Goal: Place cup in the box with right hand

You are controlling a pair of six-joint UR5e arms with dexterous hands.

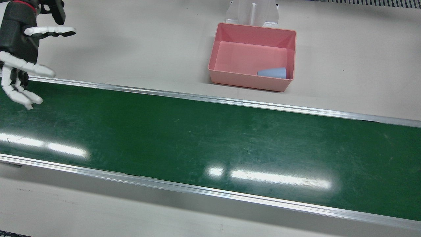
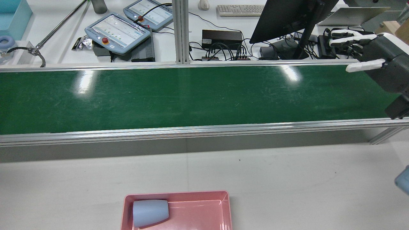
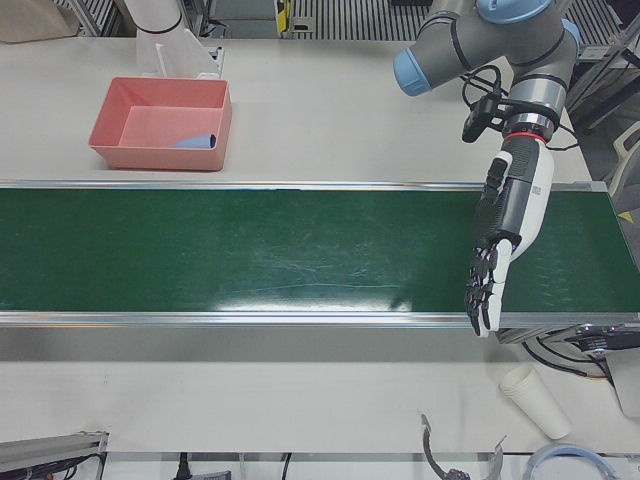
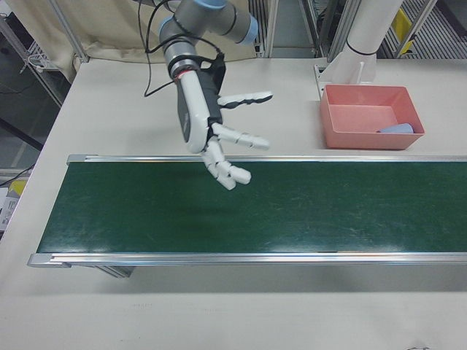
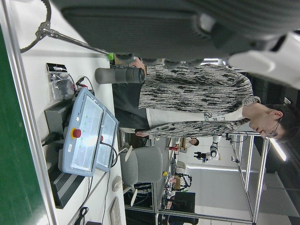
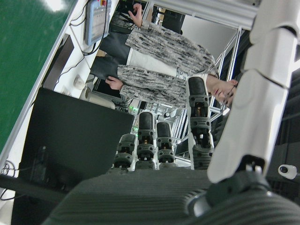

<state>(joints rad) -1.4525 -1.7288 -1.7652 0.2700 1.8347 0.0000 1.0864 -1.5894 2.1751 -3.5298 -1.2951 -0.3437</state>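
Observation:
A pale blue cup point(image 1: 272, 72) lies on its side inside the pink box point(image 1: 243, 59), in the corner toward the belt. It also shows in the rear view point(image 2: 150, 213), in the box point(image 2: 198, 214) there. My right hand point(image 1: 19, 62) is open and empty, fingers spread, above the belt's end far from the box; the right-front view point(image 4: 219, 138) shows it too. My left hand point(image 3: 500, 250) is open and empty, fingers straight, over the belt's other end.
The green conveyor belt point(image 1: 210, 141) with metal rails crosses the table. A white pedestal point(image 1: 252, 13) stands right behind the box. A white paper cup point(image 3: 535, 400) lies on the operators' side. Teach pendants point(image 2: 116, 30) and a monitor point(image 2: 287, 16) stand beyond the belt.

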